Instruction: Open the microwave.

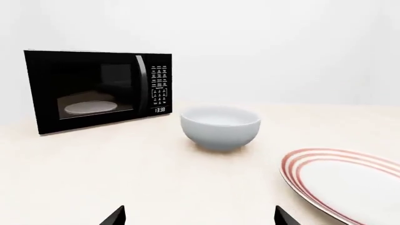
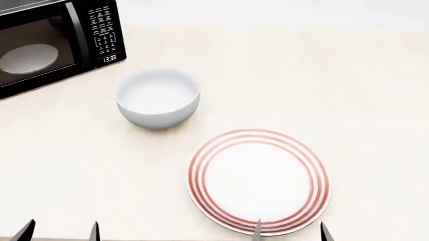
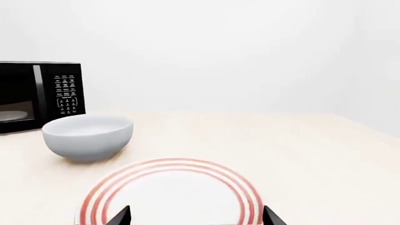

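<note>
Black, box-shaped microwave (image 2: pixel 57 42) with glass-windowed door, vertical handle (image 1: pixel 142 80) and white-lettered button panel (image 1: pixel 159 83) stands at the far left corner of the pale wooden table (image 2: pixel 348 90), door closed and facing the robot; a white round turntable (image 1: pixel 91 107) shows through the glass; the clock reads 13:33. Just beside the panel side of the oven, nearer the robot, sits a pale grey-white round bowl (image 2: pixel 158 97), apart from the oven; a white round plate with red concentric rings (image 2: pixel 258 181) lies near the front edge of the table, toward the middle. Left gripper (image 2: pixel 60 232) hovers at the front edge near the left side, fingertips spread and holding nothing; right gripper (image 2: pixel 290 232) hovers at the front edge over the near rim of the plate, likewise spread and empty; both are well apart from the oven. Step in hand, as judged: the approach has not begun; the door is not yet touched. Next move, as judged: the left arm is the closer one; it should travel toward the far left corner, pass the bowl without knocking it, set its fingers around the vertical handle, close, then pull outward along the arc of the door; the hinge appears to lie on the side away from the panel.
</note>
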Motion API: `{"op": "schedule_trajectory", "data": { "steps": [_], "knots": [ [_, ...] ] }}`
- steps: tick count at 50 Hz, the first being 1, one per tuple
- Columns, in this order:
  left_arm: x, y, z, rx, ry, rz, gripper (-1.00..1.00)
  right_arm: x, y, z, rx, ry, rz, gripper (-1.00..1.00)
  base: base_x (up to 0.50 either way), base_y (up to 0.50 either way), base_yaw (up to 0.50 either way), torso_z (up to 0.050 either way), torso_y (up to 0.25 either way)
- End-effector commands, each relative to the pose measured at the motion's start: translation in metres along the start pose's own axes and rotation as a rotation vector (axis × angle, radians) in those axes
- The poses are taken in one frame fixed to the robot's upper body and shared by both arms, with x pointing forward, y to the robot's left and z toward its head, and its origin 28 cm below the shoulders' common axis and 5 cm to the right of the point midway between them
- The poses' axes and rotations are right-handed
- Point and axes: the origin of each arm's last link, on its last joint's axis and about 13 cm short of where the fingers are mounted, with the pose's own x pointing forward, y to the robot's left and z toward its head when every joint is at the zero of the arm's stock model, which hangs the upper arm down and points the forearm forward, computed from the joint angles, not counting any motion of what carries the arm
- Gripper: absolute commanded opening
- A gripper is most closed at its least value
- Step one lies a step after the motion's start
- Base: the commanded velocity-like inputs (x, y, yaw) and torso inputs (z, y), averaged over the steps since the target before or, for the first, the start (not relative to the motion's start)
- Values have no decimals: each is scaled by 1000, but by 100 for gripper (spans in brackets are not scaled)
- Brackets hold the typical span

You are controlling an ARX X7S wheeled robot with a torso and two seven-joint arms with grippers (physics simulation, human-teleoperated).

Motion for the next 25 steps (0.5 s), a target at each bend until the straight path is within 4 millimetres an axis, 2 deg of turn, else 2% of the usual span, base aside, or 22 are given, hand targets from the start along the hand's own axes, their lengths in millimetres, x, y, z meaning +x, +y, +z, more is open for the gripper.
{"op": "schedule_trajectory", "data": {
  "steps": [1, 25],
  "knots": [
    [-3, 1, 5, -5, -17, -9, 100, -2, 2, 7, -4, -31, 17, 100, 191, 484, 0, 0, 0],
    [-5, 0, 7, -16, -15, -21, 100, -4, 7, 8, 0, -28, 66, 100, 200, 492, 0, 0, 0]
  ]
}}
